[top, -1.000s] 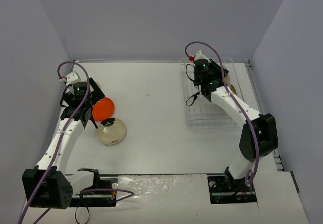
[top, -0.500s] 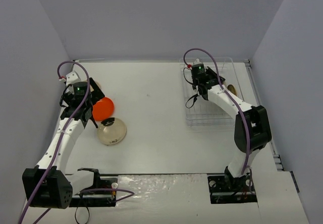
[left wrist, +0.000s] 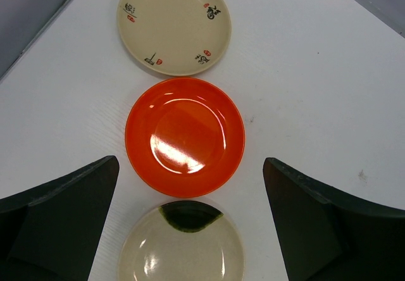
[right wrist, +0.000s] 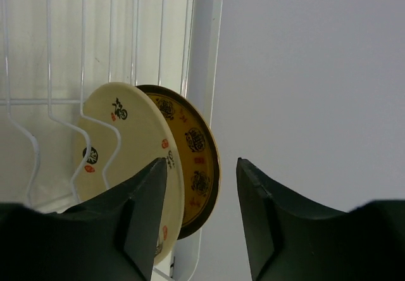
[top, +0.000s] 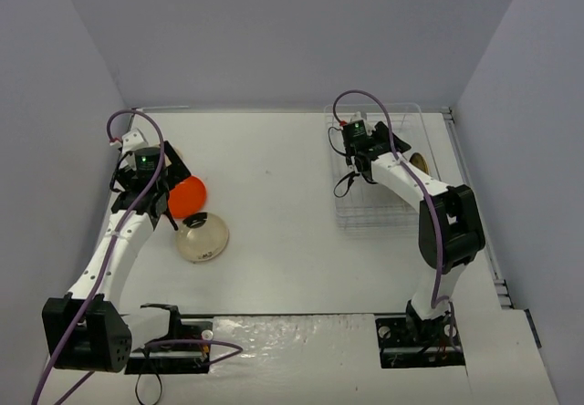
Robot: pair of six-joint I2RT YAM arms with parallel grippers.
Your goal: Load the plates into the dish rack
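Three plates lie in a row under my left wrist: a cream plate with small marks (left wrist: pixel 174 24), an orange-red plate (left wrist: pixel 185 135) and a cream plate with a dark green patch (left wrist: pixel 181 246). My left gripper (left wrist: pixel 190 162) hangs open above them, holding nothing. From the top, the orange-red plate (top: pixel 189 197) and a cream plate (top: pixel 203 238) show beside the left gripper (top: pixel 153 181). In the dish rack (right wrist: pixel 82 72) a cream marked plate (right wrist: pixel 126 167) and a dark brown yellow-patterned plate (right wrist: pixel 196 161) stand upright side by side. My right gripper (right wrist: pixel 201 162) is open near them, its jaws empty.
The dish rack (top: pixel 379 195) stands at the back right of the white table, near the right wall. My right gripper (top: pixel 356 136) hangs over its left far part. Grey walls close in the table at left, back and right.
My right gripper has opened and shifted a little left over the rack. The left arm has hardly moved.
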